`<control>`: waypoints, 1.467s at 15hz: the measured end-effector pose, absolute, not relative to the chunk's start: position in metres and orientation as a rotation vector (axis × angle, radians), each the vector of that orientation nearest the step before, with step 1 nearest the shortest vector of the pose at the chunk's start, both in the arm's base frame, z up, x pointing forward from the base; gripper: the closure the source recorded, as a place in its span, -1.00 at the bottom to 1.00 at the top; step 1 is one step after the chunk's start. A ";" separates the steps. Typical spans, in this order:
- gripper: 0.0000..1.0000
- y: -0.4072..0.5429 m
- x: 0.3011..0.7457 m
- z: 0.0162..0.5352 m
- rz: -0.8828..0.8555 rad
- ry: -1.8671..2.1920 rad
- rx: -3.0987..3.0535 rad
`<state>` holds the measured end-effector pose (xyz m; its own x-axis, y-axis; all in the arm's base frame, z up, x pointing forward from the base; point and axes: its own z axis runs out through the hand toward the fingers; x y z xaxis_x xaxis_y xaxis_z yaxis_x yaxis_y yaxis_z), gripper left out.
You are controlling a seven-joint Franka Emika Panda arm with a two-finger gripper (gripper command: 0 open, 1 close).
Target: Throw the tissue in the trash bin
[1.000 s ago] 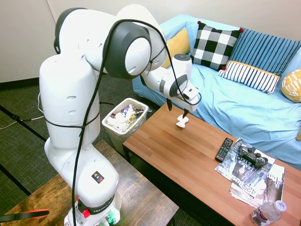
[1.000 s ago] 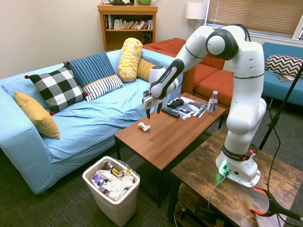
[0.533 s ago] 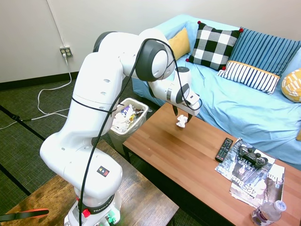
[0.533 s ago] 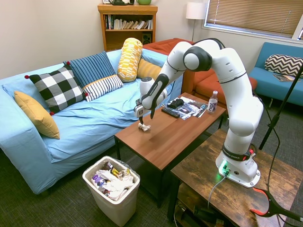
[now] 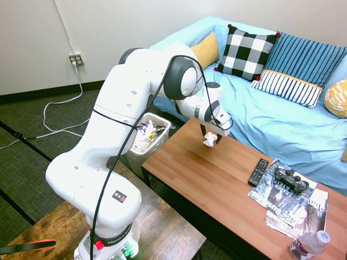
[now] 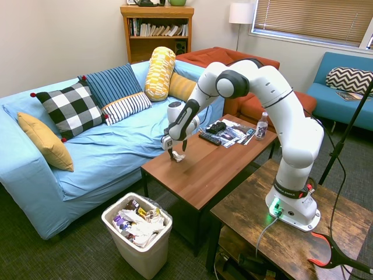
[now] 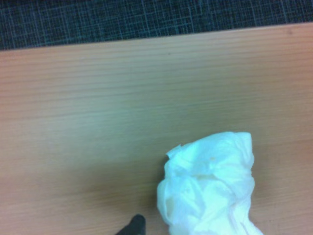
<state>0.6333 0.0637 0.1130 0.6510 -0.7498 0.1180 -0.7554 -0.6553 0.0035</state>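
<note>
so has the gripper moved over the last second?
Yes. The gripper has come down toward the coffee table and its fingers now straddle the tissue; a second ago it hung above the wad.

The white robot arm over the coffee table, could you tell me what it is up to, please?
The gripper is down at the tissue on the wooden coffee table, its fingers straddling the wad, which rests on the tabletop. The trash bin, already full of waste, stands on the floor off the table's end.
</note>
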 end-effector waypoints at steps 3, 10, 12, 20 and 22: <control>1.00 0.063 0.633 0.112 0.156 -1.291 2.803; 1.00 0.062 0.633 0.107 0.115 -1.313 2.801; 1.00 0.063 0.633 0.106 0.103 -1.310 2.810; 1.00 0.054 0.643 0.122 0.135 -1.283 2.844; 1.00 0.071 0.642 0.145 0.163 -1.221 2.894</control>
<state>0.6422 0.0709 0.1454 0.6931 -0.7147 0.0936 -0.7143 -0.6984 -0.0439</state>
